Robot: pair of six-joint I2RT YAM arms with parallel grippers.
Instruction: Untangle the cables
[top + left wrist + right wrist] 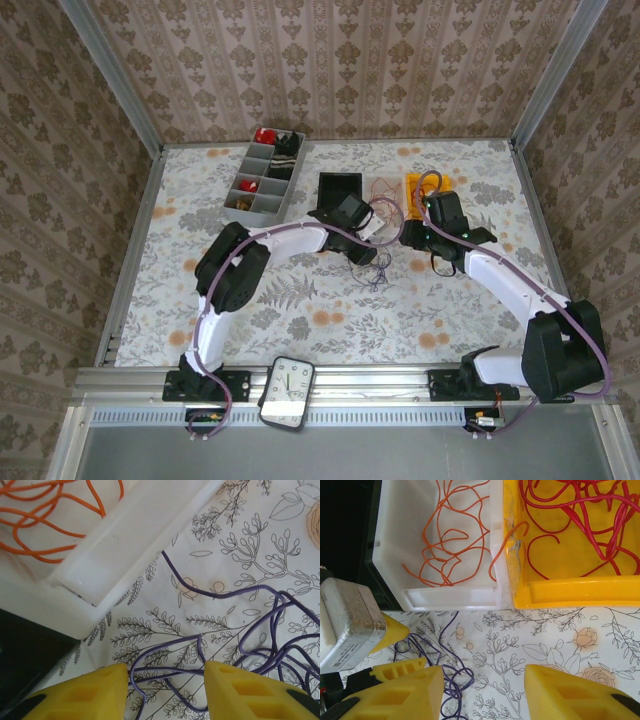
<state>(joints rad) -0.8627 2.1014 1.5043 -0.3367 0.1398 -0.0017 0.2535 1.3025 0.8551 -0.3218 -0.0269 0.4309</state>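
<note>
Left gripper [166,692]: jaws partly open with nothing clamped, low over the table [250,300], just in front of the white tray's [115,555] near corner.
Purple cable [235,592]: a loose tangle lying flat on the table; several loops lie in the gap between the left gripper's fingers, and one strand runs up to the white tray's wall. Whether a finger touches it cannot be told.
Right gripper [482,690]: jaws partly open, empty, bare cloth between them; the purple cable [452,677] lies just beside its left finger.
Orange cable [450,545]: loose curls inside the white tray [450,600], towards the table's far edge.
Red cable [580,510]: heaped in the yellow tray [580,592], which touches the white tray's right side; one orange end hangs over the shared rim.
Cut off: the purple tangle runs past the frame edges in the left wrist view; the red heap is clipped at the top.
Hard to make out: from above, both grippers [372,228] [412,232] cover the trays' near walls, and the purple strands [375,270] are faint.
</note>
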